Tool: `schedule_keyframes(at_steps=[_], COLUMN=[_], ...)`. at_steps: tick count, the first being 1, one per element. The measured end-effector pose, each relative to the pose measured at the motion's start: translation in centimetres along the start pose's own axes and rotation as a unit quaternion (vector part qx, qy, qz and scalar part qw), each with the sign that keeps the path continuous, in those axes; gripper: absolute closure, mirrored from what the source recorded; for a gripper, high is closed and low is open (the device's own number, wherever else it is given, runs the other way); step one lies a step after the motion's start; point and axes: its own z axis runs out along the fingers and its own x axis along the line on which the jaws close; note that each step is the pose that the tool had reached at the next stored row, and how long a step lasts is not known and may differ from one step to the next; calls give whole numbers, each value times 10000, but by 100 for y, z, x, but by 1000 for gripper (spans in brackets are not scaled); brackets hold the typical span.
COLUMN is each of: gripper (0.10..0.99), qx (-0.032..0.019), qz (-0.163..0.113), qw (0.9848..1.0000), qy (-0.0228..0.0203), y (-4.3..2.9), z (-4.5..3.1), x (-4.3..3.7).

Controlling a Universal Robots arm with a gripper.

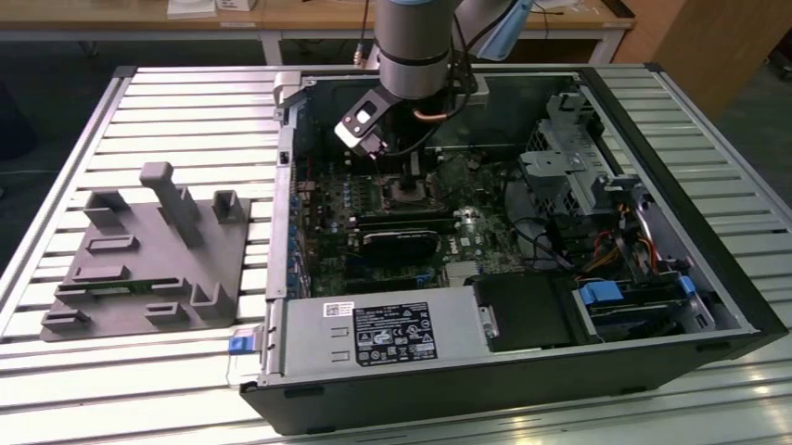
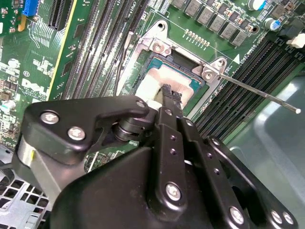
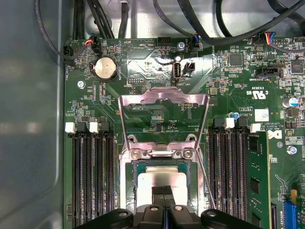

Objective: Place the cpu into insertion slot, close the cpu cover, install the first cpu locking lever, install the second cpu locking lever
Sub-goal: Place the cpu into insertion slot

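- Gripper (image 2: 169, 93) fingers are pressed together with nothing between them, their tips down over the insertion slot (image 3: 126, 186). In both wrist views they seem to rest on the chip's top, though actual contact is hard to confirm.
- The cpu (image 3: 162, 177) lies flat inside the slot, silvery face up.
- The cpu cover (image 3: 164, 98) stands raised off the slot (hinged at the slot's edge), its window framing bare green board.
- One thin locking lever (image 2: 259, 95) juts out and away from a corner of the slot.
- In the exterior view the arm (image 1: 415, 46) reaches down into the open computer case (image 1: 495, 389), directly above the slot.
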Motion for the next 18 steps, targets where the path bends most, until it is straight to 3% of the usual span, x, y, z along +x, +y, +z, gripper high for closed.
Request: schedule_keyframes(at_steps=[9,18], gripper=[980,980], qx=[9,9], qz=[0,0], qw=[10000,10000], qy=[-1,0], y=[20,32], z=[-30,-262], x=[1,4])
